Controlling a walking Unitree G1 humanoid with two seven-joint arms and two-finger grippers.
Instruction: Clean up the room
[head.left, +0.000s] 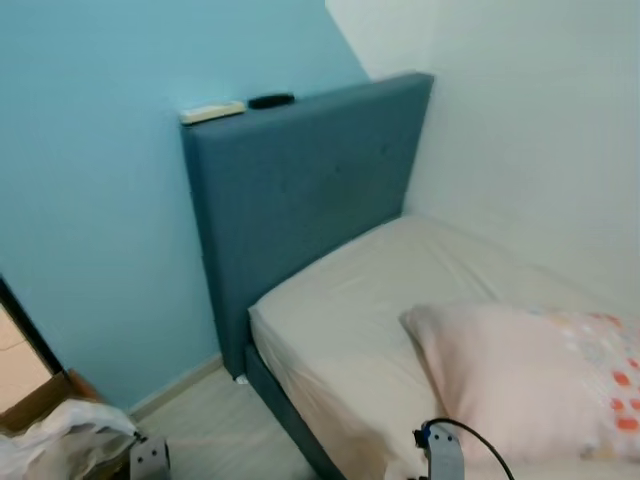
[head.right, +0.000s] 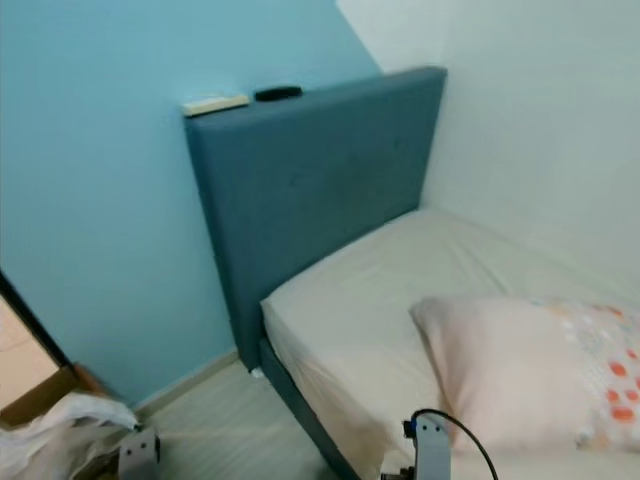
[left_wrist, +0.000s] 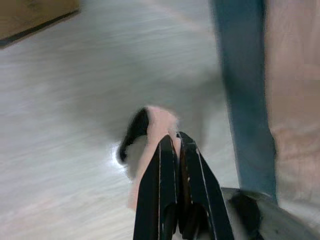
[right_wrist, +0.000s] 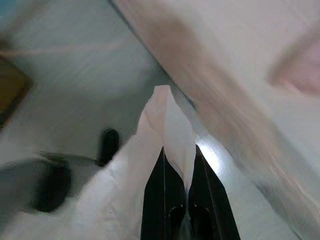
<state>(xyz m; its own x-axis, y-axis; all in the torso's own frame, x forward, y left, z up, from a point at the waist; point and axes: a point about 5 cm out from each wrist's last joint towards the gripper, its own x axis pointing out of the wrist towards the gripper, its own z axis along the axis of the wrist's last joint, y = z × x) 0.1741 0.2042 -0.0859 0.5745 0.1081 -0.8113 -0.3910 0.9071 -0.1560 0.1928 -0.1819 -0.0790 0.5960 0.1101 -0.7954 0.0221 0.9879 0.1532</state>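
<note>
Pink cloth (left_wrist: 152, 131) gripped in left pincer (left_wrist: 176, 145); right pincer (right_wrist: 179, 160) clamps white fabric (right_wrist: 165, 125) beside bed (head.left: 330, 330)

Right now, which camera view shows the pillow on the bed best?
The left eye view: the pillow lies whole on the mattress, its pink side and dotted corner plain. The right eye view shows it alike. The right wrist view catches only a pink blur at its edge, perhaps the pillow.

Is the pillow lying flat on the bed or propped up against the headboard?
Lying flat. The pillow rests on the mattress, well apart from the blue headboard.
</note>
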